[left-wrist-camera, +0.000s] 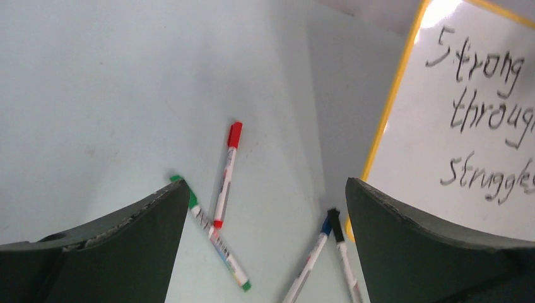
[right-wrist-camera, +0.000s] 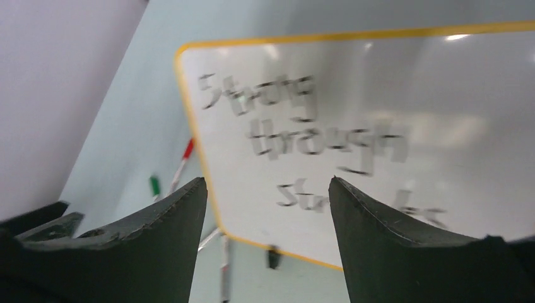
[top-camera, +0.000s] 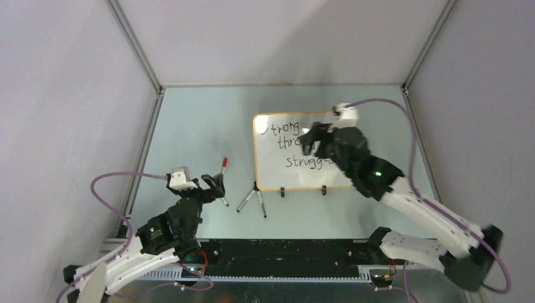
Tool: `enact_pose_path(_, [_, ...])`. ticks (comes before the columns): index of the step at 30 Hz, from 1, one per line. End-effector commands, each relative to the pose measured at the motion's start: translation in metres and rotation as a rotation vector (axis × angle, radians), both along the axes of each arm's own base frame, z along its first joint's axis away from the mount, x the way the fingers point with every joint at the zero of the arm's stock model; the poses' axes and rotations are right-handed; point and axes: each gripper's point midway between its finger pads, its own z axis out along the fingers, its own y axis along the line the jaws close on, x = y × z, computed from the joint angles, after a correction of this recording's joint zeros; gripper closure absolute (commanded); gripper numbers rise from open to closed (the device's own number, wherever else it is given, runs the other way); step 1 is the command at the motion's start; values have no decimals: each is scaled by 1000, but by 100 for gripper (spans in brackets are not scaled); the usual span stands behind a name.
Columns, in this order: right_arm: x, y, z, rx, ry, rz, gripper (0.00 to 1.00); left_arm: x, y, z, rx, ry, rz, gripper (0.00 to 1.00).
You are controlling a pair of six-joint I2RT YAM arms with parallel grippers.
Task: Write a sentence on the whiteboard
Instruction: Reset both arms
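**Top view with both wrist views: the table at one instant.**

Your whiteboard [top-camera: 270, 177] sits on the table [top-camera: 189, 126] a little right of the middle and well clear of the far edge. Its two black clip feet [top-camera: 282, 191] are on the side facing the near edge. A thin orange-yellow rim runs round it.

The sentence [left-wrist-camera: 482, 104] is in black handwriting, set in three staggered lines that step rightward: "Strong", "through", "struggles". The right arm hides the line ends from above. In the left wrist view the frame edge cuts off the ends of the second and third lines, and the right wrist view shows the lettering blurred.

Your right gripper [top-camera: 309, 141] hangs over the right half of the whiteboard. Its fingers [right-wrist-camera: 180, 214] stand apart with nothing between them, so the tool is released. You cannot tell from these views whether it touches the board.

Your left gripper [top-camera: 216, 185] is over the left part of the table, toward the near edge. Its jaws are spread wide and empty.

Four pens lie loose on the table by the left gripper:
- **Left pair:** The red-capped marker [left-wrist-camera: 226, 173] points toward the far edge. Its lower end meets the green-ended marker [left-wrist-camera: 211, 233], which runs partly under the left finger.
- **Right pair:** The blue-capped marker [left-wrist-camera: 313, 255] and the black-capped marker [left-wrist-camera: 342, 252] meet at their caps. They lie just beside the near-left corner of the whiteboard and splay apart toward the near edge.
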Motion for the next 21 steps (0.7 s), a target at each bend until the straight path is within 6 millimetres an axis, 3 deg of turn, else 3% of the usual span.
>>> enact_pose_path(1, [-2, -95, -2, -90, -17, -195, 27, 25, -40, 29, -38, -35, -143, 1])
enact_pose_path(2, [-1, -121, -11, -130, 14, -260, 27, 35, -42, 18, -20, 19, -134, 1])
enact_pose_path(3, [-2, -139, -11, -149, 13, -305, 27, 41, -43, 25, -32, 25, -129, 1])
enact_pose_path(4, [-4, -167, -21, -184, 44, -381, 27, 51, -41, 19, -20, 67, -108, 1])
enact_pose_path(5, [-5, -180, -26, -190, 61, -427, 27, 57, -39, 19, -21, 72, -91, 1])
enact_pose_path(6, [-7, -203, -34, -161, 90, -508, 27, 65, -31, 14, -6, 88, -52, 1])
enact_pose_path(8, [-5, -223, -42, -97, 68, -589, 28, 79, -18, 15, -29, 49, 15, 1])
enact_pose_path(9, [-3, -247, -43, -92, 48, -701, 28, 83, -14, 16, -40, 33, 37, 1])
enact_pose_path(11, [3, -275, -47, -65, -9, -847, 27, 94, 10, 16, -54, 12, 134, 1])
enact_pose_path(12, [6, -283, -64, -90, 14, -877, 27, 96, 16, 18, -53, 2, 157, 1])
enact_pose_path(13, [12, -293, -63, -84, -11, -915, 27, 100, 29, 17, -31, 5, 209, 1])
enact_pose_path(14, [16, -297, -84, -125, 25, -922, 26, 102, 35, 19, -20, -2, 234, 1])
enact_pose_path(15, [25, -303, -80, -150, -28, -922, 26, 104, 49, 17, 22, 3, 281, 1])
enact_pose_path(16, [28, -304, -104, -201, 5, -909, 26, 106, 55, 19, 36, -14, 303, 1])
enact_pose_path(17, [41, -303, -98, -234, -62, -880, 26, 107, 67, 17, 101, -13, 341, 1])
enact_pose_path(18, [43, -298, -111, -263, -69, -846, 26, 110, 72, 20, 112, -61, 362, 1])
enact_pose_path(21, [58, -288, -121, -327, -185, -740, 22, 111, 91, 23, 233, -176, 428, 1])
